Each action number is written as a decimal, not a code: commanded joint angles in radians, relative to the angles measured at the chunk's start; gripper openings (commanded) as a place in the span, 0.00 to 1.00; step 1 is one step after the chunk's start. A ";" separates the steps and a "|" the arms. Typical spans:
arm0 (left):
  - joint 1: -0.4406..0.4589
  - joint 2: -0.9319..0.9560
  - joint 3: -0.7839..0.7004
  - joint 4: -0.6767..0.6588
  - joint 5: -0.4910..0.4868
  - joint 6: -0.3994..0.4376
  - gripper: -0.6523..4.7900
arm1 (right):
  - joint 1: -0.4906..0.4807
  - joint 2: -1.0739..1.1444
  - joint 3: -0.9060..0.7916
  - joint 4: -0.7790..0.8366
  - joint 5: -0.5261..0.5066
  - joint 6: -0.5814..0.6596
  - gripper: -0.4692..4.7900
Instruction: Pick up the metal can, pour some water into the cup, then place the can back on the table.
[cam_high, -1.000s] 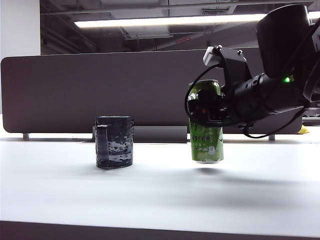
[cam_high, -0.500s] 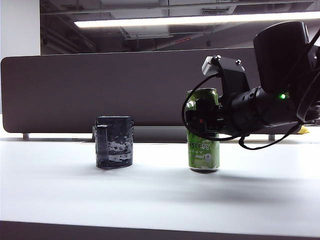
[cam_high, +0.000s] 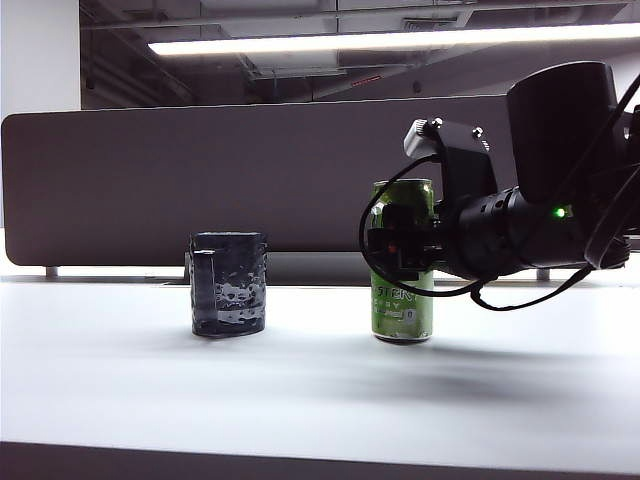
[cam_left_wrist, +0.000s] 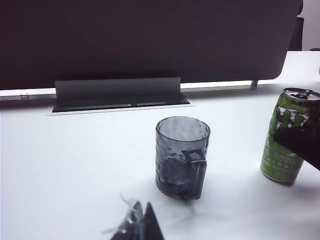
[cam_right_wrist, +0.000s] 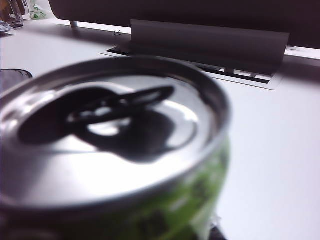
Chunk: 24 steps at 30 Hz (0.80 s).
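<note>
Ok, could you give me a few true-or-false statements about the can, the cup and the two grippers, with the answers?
1. The metal can stands upright on the table. True.
2. The cup lies tipped over. False: it stands upright, apart from the can.
3. The right gripper is at the can's mid-height. True.
4. The left gripper holds the cup. False: it hangs short of the cup, holding nothing.
5. The can is shorter than the cup. False: it is clearly taller.

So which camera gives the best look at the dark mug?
The left wrist view: the cup sits mid-frame, rim, dimples and handle clear. The exterior view shows it whole but dim, side-on. The right wrist view catches only a rim sliver.
</note>
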 joint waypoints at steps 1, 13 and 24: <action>0.000 0.001 0.001 0.012 0.000 -0.003 0.11 | 0.002 -0.002 0.003 0.020 0.001 0.002 0.74; 0.004 0.001 0.001 0.012 0.000 -0.003 0.11 | 0.002 -0.006 0.005 0.189 0.065 0.025 1.00; 0.198 0.001 0.001 0.011 0.000 -0.003 0.11 | 0.002 -0.181 0.010 0.194 0.069 0.029 1.00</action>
